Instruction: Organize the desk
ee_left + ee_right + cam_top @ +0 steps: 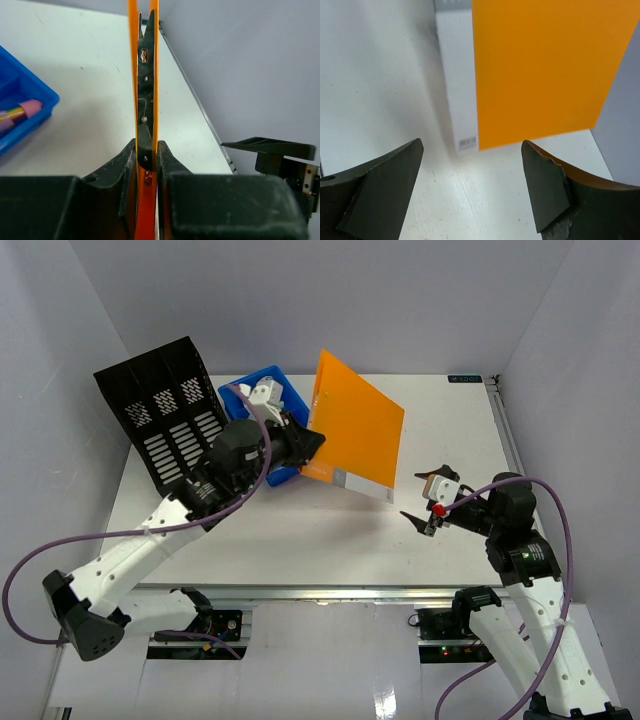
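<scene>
Left tool [312,446]: clamped tight on the near-left edge of the orange folder [362,428], one finger on each face. The folder is held on edge and is tilted; it is clear of the surface.

Right tool [424,496]: right of the folder and apart from it, jaws spread wide, nothing between them.

Worktop [300,535]: lies under the folder, white, extending to all sides.

Blue tray [262,380]: just left of the folder. Black file rack [160,410]: further left.
</scene>
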{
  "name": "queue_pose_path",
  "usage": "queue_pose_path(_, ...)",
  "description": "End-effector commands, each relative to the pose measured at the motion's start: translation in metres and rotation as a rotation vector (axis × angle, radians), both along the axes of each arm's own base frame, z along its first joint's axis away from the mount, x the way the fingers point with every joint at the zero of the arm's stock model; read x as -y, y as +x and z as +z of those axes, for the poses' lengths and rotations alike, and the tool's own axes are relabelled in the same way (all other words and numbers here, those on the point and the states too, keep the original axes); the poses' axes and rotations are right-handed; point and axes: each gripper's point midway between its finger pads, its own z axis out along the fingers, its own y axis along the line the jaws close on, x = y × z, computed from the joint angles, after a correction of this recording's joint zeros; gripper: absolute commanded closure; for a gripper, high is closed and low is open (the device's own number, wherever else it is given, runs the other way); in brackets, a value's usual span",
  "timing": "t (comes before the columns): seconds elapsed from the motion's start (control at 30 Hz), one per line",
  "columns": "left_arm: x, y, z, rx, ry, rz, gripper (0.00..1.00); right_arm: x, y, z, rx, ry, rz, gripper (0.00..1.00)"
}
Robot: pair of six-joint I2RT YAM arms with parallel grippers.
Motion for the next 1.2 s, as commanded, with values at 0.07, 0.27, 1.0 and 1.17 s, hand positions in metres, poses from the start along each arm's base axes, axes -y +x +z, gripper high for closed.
queue_pose_path(0.07,-0.057,-0.008,0.045,0.088,0.048,0.155,1.00,-0.004,-0.002,-0.004,-0.049,0.030,0.007,0.13)
queue_pose_path(0.27,-0.118,-0.007,0.070,0.118,0.127,0.392,1.00,-0.004,0.000,-0.009,-0.059,0.040,0.001,0.11)
queue_pose_path(1.0,-0.250,-0.020,0.154,0.240,0.385,0.948,1.00,-0.002,0.004,-0.045,-0.091,0.031,-0.019,0.09)
queue_pose_path(1.17,-0.247,-0.003,0.172,0.300,0.517,1.003,1.00,-0.001,0.005,-0.044,-0.086,0.029,-0.028,0.09)
